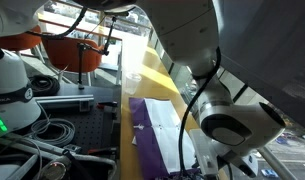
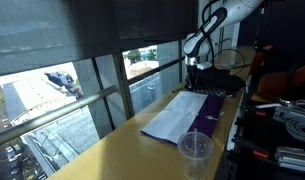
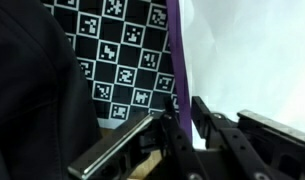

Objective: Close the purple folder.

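Observation:
The purple folder (image 2: 206,118) lies open on the yellow tabletop (image 2: 122,150), with white sheets (image 2: 175,118) spread on its window side. It shows in both exterior views (image 1: 144,125). My gripper (image 2: 195,73) is down at the folder's far end. In the wrist view the gripper (image 3: 184,103) has its two fingers close on either side of the thin purple cover edge (image 3: 179,40), which lies flat beneath them. White paper lies to the right of that edge. In an exterior view the arm hides most of the gripper (image 1: 205,158).
A clear plastic cup (image 2: 195,150) stands on the table beside the folder's near end. A checker-marker board (image 3: 112,50) lies to the left of the fingers. A window runs along one table side (image 2: 92,90). Black equipment (image 2: 228,82) and cables (image 1: 42,135) are nearby.

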